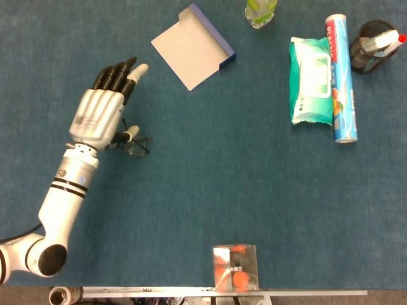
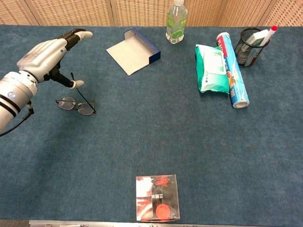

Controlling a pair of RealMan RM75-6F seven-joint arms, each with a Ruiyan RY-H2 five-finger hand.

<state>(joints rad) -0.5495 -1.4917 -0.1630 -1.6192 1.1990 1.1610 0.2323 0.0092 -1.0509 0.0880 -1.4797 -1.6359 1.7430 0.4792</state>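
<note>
My left hand [image 1: 98, 114] hangs over the left part of the blue table, fingers stretched out and apart, holding nothing. In the chest view this left hand [image 2: 45, 54] is raised just above and left of a pair of black-framed glasses [image 2: 75, 105] lying on the cloth. In the head view the hand covers most of the glasses [image 1: 135, 148]; only one lens shows by the thumb. An open grey box with a blue rim [image 1: 191, 47] lies further back, to the right of the fingertips. My right hand is in neither view.
A clear bottle [image 2: 175, 23] stands at the back. At the back right lie a green wipes pack [image 2: 212, 68] and a blue tube [image 2: 232, 71], beside a black mesh cup [image 2: 251, 42]. A clear box with red parts [image 2: 157, 197] sits at the front edge.
</note>
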